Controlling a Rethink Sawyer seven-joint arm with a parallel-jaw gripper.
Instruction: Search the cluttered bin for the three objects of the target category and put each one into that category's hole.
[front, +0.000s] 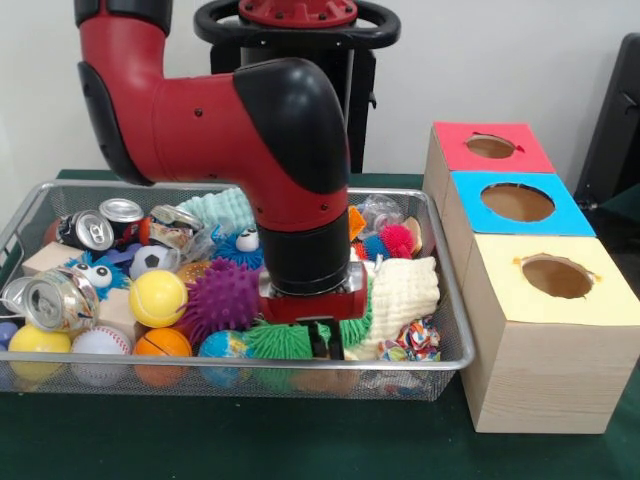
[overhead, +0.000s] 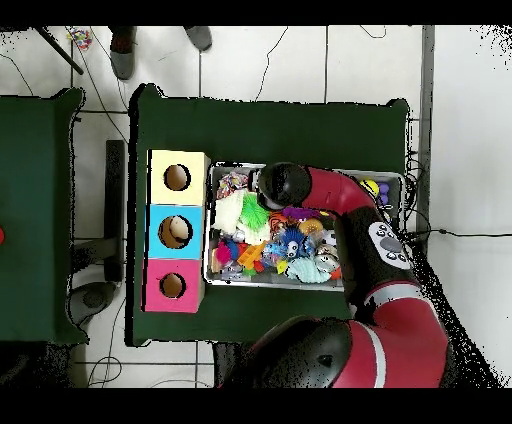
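Note:
The bin (front: 448, 325) is a wide silver wire-mesh basket full of mixed things: crushed cans (front: 60, 300), a yellow tennis ball (front: 157, 297), a small basketball (front: 161, 344), a purple spiky ball (front: 222, 298), green spiky balls (front: 280, 341) and a white cloth (front: 405, 290). My gripper (front: 327, 345) is lowered into the bin's front middle, among the green spiky balls. The clutter hides its tips. In the overhead view the arm's black wrist (overhead: 272, 185) covers the gripper above the bin (overhead: 399, 180).
Three wooden boxes with round holes stand right of the bin: red top (front: 455, 140), blue top (front: 470, 205), yellow top (front: 500, 290). In the overhead view they are left of the bin, yellow (overhead: 160, 165) farthest from the base. A person's shoes (overhead: 121, 62) show at the top edge.

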